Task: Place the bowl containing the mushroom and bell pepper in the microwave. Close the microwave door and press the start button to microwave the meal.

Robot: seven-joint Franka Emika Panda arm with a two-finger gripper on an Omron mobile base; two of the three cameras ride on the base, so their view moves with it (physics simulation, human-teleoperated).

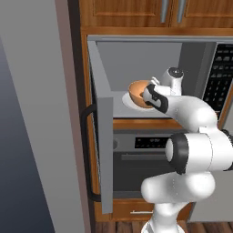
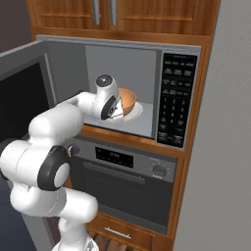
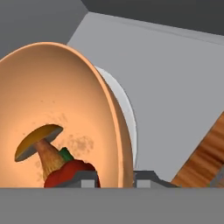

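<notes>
Closest to my hand camera is the bowl [image 3: 65, 109], its orange inner wall tipped toward the lens, with the hand [image 3: 116, 178] pinching its rim: one fingertip [image 3: 85, 178] sits inside the bowl and the other just outside it. Inside the bowl, the mushroom [image 3: 41, 144] leans with its brown cap to the left, and the bell pepper [image 3: 70, 171] rests touching its stem at the bottom of the bowl. Taking the microwave [image 1: 200, 59] as my landmark and reading the left base view from left to right: the microwave door [image 1: 103, 136] stands swung wide open at its left side, edge-on to me, black handle outward; the bowl [image 1: 139, 93] is inside the cavity, over the pale round turntable plate [image 1: 129, 101] on the microwave floor; the hand [image 1: 149, 94] grips the bowl's near rim; the black keypad panel [image 1: 220, 73] is at the microwave's right. Below the microwave is the oven [image 2: 122, 181].
</notes>
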